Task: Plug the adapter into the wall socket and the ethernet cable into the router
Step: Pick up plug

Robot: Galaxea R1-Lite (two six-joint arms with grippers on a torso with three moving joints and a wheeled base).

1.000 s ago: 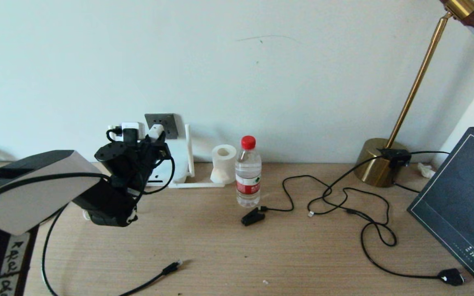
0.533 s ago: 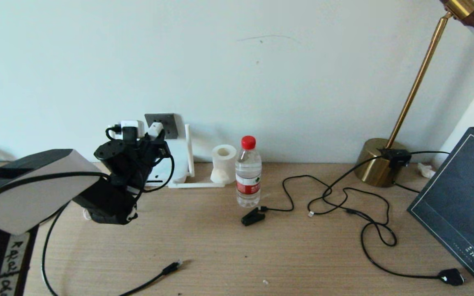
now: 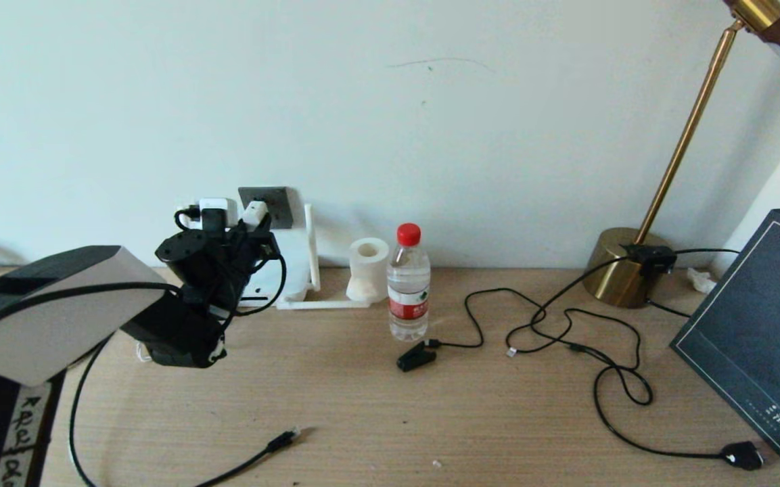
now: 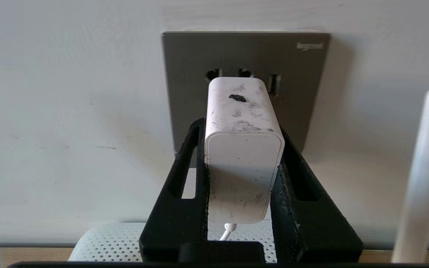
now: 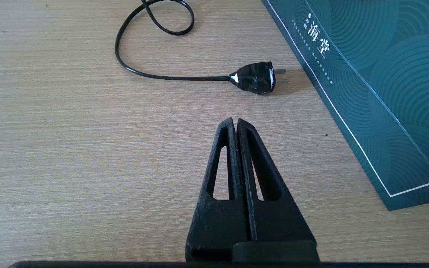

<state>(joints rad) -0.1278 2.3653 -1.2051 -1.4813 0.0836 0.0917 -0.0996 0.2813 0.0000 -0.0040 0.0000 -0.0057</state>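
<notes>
My left gripper (image 4: 241,126) is shut on the white adapter (image 4: 242,149), gripping its two sides, with its thin white cord hanging below. The adapter's front end is at the face of the dark grey wall socket (image 4: 246,52); its pins are hidden. In the head view the adapter (image 3: 255,214) sits right at the socket (image 3: 276,203), above the white router (image 3: 293,270), which my arm partly hides. The ethernet cable's connector (image 3: 285,438) lies loose on the table near the front. My right gripper (image 5: 235,123) is shut and empty, low over the table at the right.
A water bottle (image 3: 408,284) and a tissue roll (image 3: 368,269) stand right of the router. A black clip plug (image 3: 415,356), looping black cords, a brass lamp base (image 3: 623,267), a chunky black plug (image 5: 255,77) and a dark teal box (image 5: 378,74) fill the right side.
My left gripper has edged slightly toward the wall with the adapter. The right arm and the cables have not moved.
</notes>
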